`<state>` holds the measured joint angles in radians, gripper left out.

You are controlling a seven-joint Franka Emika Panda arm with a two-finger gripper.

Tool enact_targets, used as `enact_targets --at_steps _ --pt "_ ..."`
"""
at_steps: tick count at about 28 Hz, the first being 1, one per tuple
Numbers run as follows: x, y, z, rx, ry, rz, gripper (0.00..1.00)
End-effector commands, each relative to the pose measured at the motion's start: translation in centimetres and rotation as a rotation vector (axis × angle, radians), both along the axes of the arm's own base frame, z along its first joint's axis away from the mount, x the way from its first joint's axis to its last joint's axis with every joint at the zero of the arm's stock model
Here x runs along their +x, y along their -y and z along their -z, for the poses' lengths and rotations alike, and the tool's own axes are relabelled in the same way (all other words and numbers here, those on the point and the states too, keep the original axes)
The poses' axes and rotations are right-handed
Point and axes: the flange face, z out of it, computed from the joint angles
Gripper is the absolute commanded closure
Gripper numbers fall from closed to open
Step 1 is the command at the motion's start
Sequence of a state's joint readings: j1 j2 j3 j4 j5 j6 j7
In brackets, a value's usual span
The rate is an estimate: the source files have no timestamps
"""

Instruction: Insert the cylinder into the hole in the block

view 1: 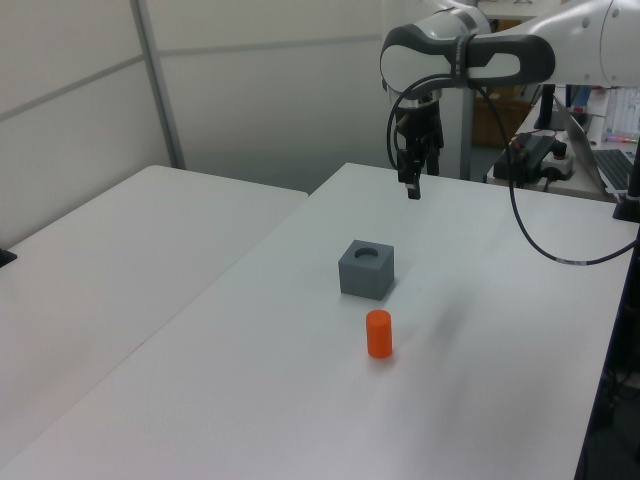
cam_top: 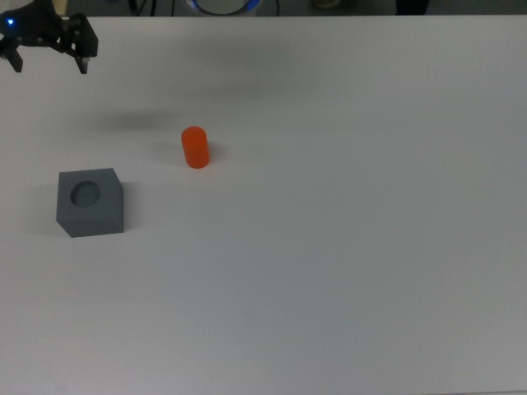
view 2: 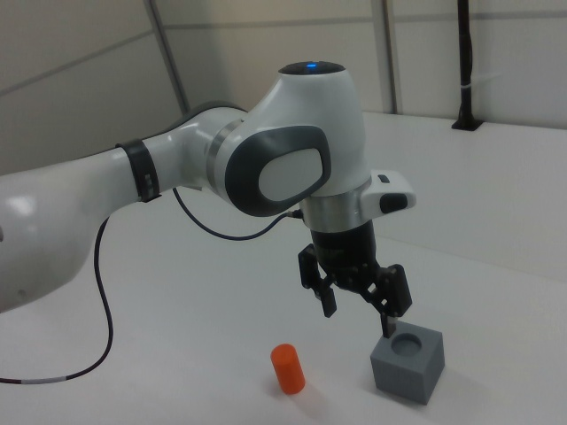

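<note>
The orange cylinder (cam_top: 195, 147) (view 1: 379, 333) (view 2: 287, 367) stands upright on the white table. The grey block (cam_top: 90, 202) (view 1: 366, 269) (view 2: 407, 363) sits apart from it, to the top view's left, with its round hole (cam_top: 86, 194) (view 1: 368, 254) (view 2: 408, 343) facing up and nothing in it. My gripper (cam_top: 48, 59) (view 1: 411, 186) (view 2: 357, 319) hangs high above the table, open, with nothing between its fingers. In the top view it is at the upper left corner, well clear of both things.
The white table (cam_top: 346, 247) stretches wide around both objects. A second white table (view 1: 120, 250) stands beside it in the left view. A black cable (view 1: 540, 235) loops from the arm, and equipment (view 1: 540, 155) sits at the table's far end.
</note>
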<state>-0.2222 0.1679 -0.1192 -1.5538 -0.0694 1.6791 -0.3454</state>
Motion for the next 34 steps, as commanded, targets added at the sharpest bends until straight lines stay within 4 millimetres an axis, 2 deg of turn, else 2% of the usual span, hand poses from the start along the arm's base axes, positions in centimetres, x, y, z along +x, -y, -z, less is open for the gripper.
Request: enact_targets --at_steps 1,12,23,26,29,31,34 --pt "0.0 0.0 -0.7 -0.019 0.013 0.021 0.0" --pt "0.0 0.1 -0.8 -0.019 0.018 0.021 0.0" --pt "-0.6 -0.2 -2.2 -0.023 0.052 0.015 0.0" --pt "-0.9 -0.4 -1.7 -0.022 0.049 0.011 0.0" --pt "-1.8 -0.9 -1.8 -0.017 0.06 0.004 0.0" --pt "-3.2 -1.8 -1.0 -0.009 0.079 -0.006 0.0" --pt "-4.0 -4.4 0.1 0.0 0.084 -0.053 0.0"
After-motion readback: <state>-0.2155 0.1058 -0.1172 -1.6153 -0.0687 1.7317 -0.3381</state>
